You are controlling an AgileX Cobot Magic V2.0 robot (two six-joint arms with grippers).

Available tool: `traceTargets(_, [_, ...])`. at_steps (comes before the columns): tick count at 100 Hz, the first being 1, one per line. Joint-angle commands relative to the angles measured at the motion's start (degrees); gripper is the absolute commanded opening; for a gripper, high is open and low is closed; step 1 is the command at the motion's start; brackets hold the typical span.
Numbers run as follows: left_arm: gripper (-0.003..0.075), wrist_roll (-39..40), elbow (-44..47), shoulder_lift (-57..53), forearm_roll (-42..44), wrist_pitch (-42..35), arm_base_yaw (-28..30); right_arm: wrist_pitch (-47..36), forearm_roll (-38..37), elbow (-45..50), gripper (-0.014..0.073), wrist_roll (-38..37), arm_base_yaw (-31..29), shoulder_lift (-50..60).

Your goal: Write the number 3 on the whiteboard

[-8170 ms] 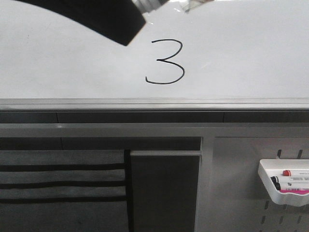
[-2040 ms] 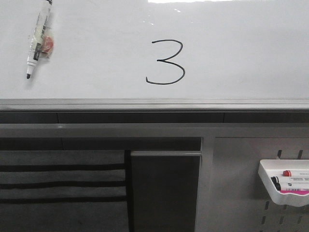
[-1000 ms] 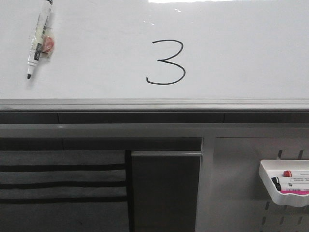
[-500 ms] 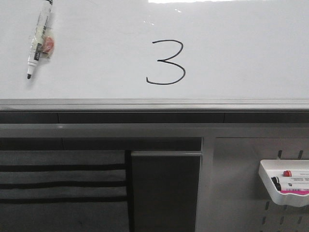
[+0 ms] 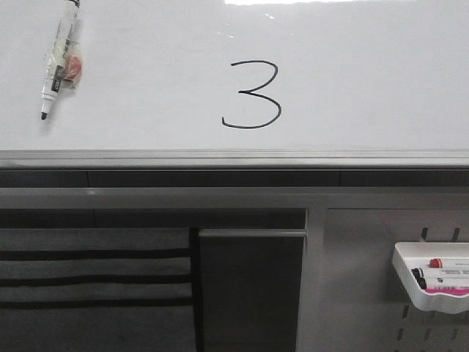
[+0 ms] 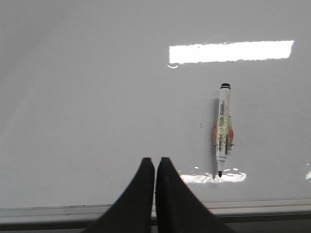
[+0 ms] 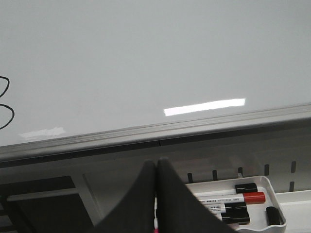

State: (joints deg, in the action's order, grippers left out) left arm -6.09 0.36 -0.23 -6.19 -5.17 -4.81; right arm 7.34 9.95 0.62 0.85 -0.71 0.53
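Note:
A thin black number 3 (image 5: 251, 94) stands drawn in the middle of the whiteboard (image 5: 366, 81); part of its curves shows at the edge of the right wrist view as the number 3 (image 7: 5, 99). An uncapped marker (image 5: 58, 55) lies loose on the board's left part, also seen as the marker (image 6: 223, 128) in the left wrist view. My left gripper (image 6: 155, 161) is shut and empty, over the whiteboard (image 6: 87, 97) near its frame and apart from the marker. My right gripper (image 7: 156, 163) is shut and empty, below the whiteboard (image 7: 146, 58) edge. Neither gripper shows in the front view.
The grey metal frame (image 5: 234, 158) runs along the board's near edge. Below it at the right, a grey perforated panel (image 5: 352, 279) carries a small white tray (image 5: 434, 282) with several markers, also seen as the tray (image 7: 233, 199) beside my right fingers.
Eight seconds ago a dark arm and the marker hung over the board's top left; the arm has left the front view and the marker lies on the board. Nothing has moved in the last second.

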Motion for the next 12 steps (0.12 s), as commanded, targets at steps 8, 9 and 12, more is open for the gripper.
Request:
traceTargets(8, [-0.0020,-0.1,0.3,-1.6,-0.4,-4.3,0.0,-3.9,-0.5,1.4,-0.0069,0.5,-0.4,0.9])
traceTargets(9, [-0.0020,-0.1,0.3,-1.6,-0.4,-4.3,0.0,-3.9,-0.5,1.4,-0.0069,0.5,-0.4,0.9])
traceTargets(12, [-0.0020,-0.1,0.3,-1.6,-0.4,-4.3,0.0,-3.9,-0.5,1.4,-0.0069,0.5,-0.4,0.9])
